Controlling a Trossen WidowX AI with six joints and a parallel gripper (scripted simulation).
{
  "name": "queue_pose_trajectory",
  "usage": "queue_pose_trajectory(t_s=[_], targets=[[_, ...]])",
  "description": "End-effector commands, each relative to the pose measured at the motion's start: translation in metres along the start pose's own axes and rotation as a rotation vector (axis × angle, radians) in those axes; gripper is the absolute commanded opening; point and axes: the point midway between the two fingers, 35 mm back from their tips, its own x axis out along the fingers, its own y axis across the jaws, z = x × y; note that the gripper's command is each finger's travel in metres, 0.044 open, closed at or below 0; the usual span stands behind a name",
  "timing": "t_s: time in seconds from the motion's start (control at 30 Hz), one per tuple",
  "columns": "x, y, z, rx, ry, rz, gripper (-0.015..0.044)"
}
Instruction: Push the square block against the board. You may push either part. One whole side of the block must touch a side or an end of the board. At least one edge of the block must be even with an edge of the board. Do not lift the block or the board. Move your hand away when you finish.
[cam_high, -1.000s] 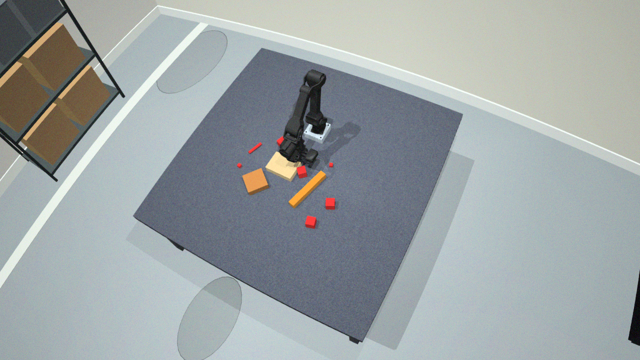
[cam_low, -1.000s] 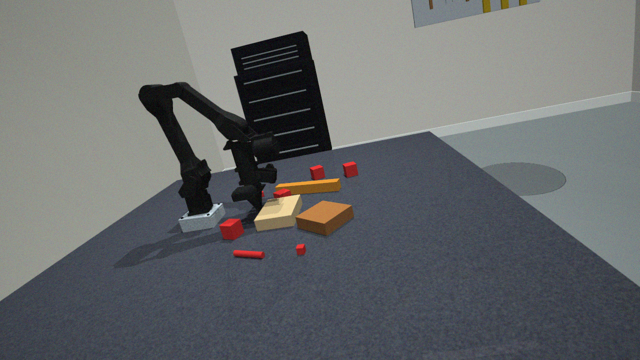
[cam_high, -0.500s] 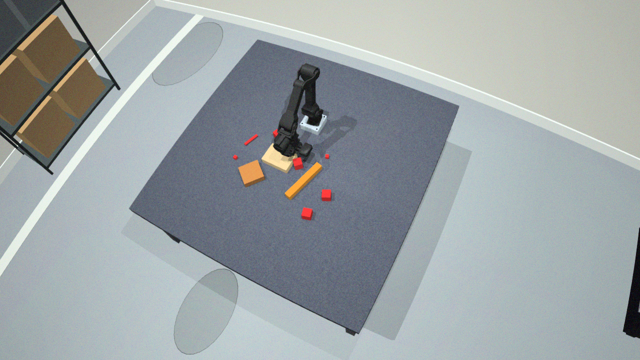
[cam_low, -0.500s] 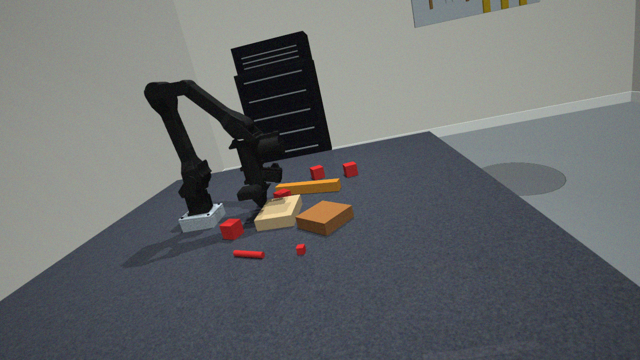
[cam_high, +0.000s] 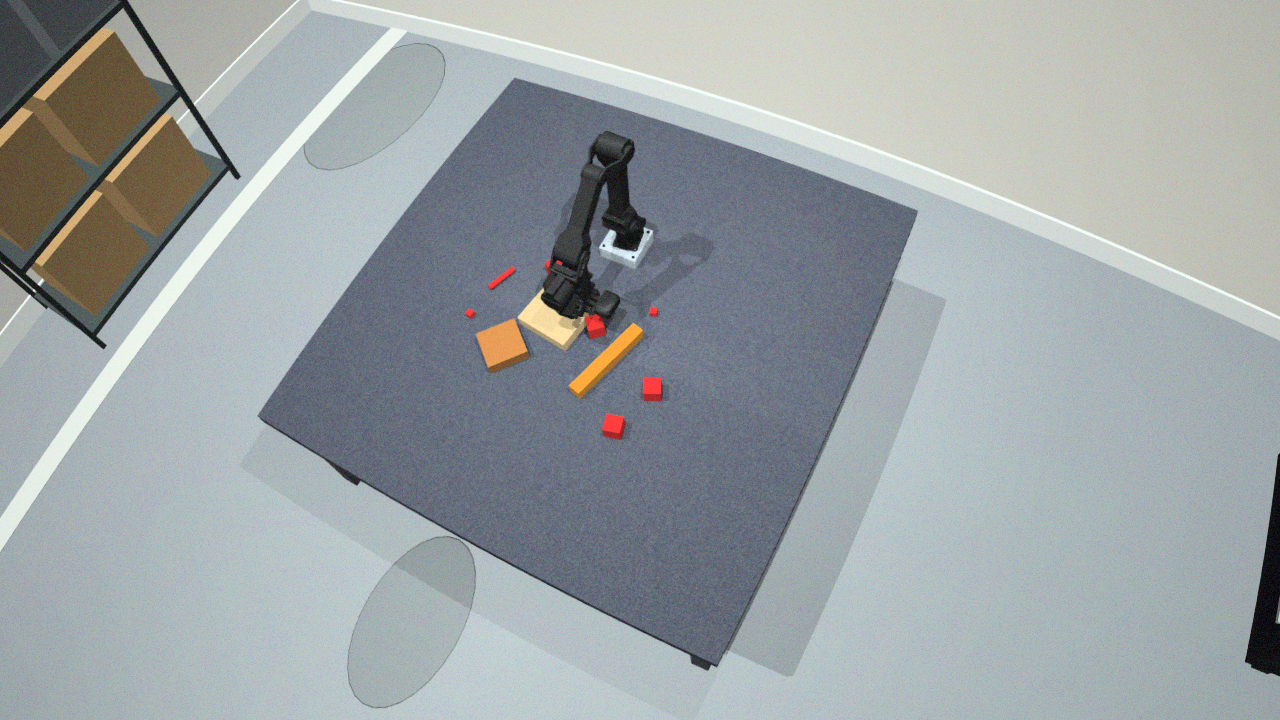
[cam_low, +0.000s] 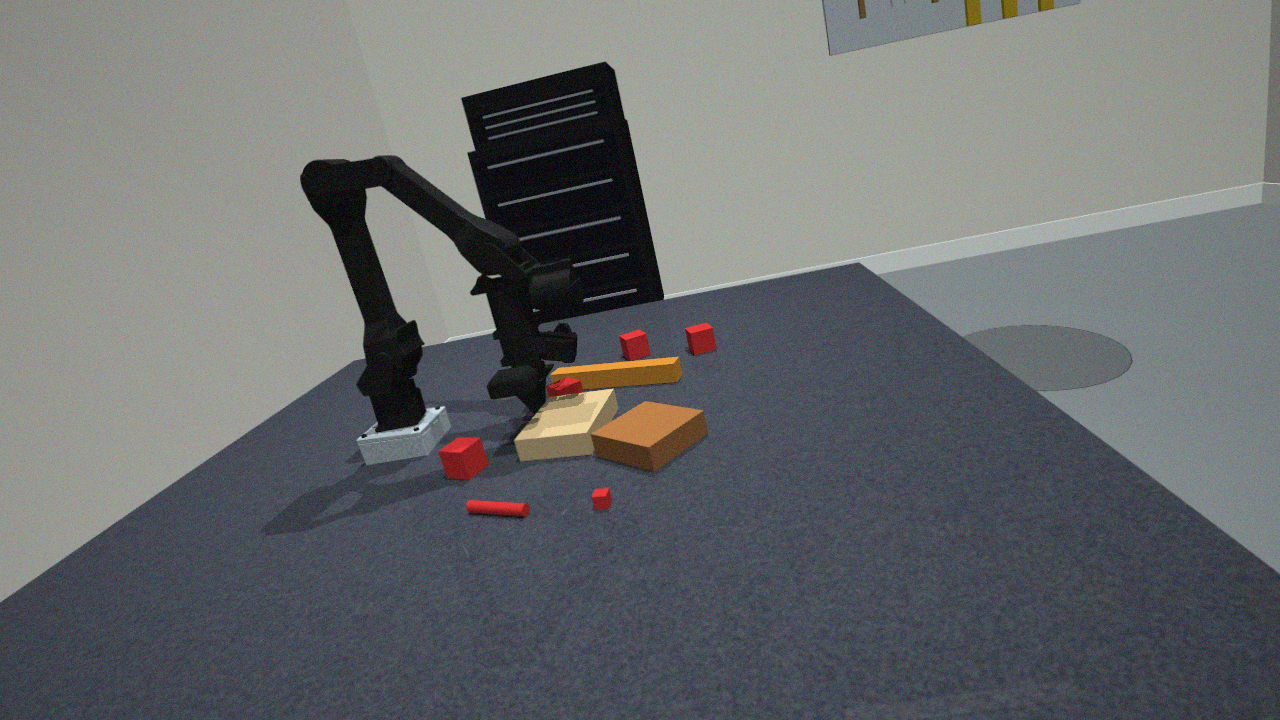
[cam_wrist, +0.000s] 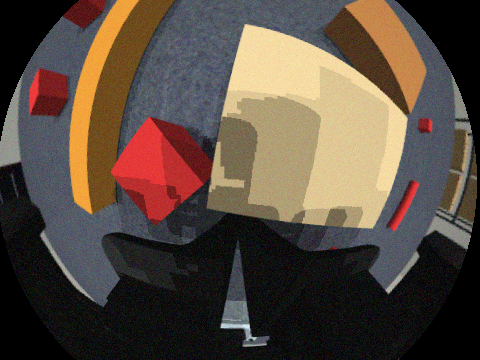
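The pale rectangular board lies flat. The brown square block lies flat beyond it, turned at an angle. Their nearest corners almost meet, with a wedge-shaped gap between the facing sides; I cannot tell whether the corners touch. My gripper is shut and empty, low at the board's side nearest the arm base. Contact with that side cannot be made out. In the top view the wrist hides the fingertips and part of the board.
A red cube, seemingly tilted, is against or very near the board's side. An orange bar lies beyond it. Another red cube is near the base. A red rod and several other red cubes lie around.
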Motion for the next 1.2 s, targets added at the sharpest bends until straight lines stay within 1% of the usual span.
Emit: queue_pose_trajectory(t_s=[0.0, 1.17], targets=[[-0.001, -0.001, 0.008, -0.001, -0.006, -0.005, 0.0000], [-0.002, -0.008, 0.056, -0.001, -0.009, -0.005, 0.0000]])
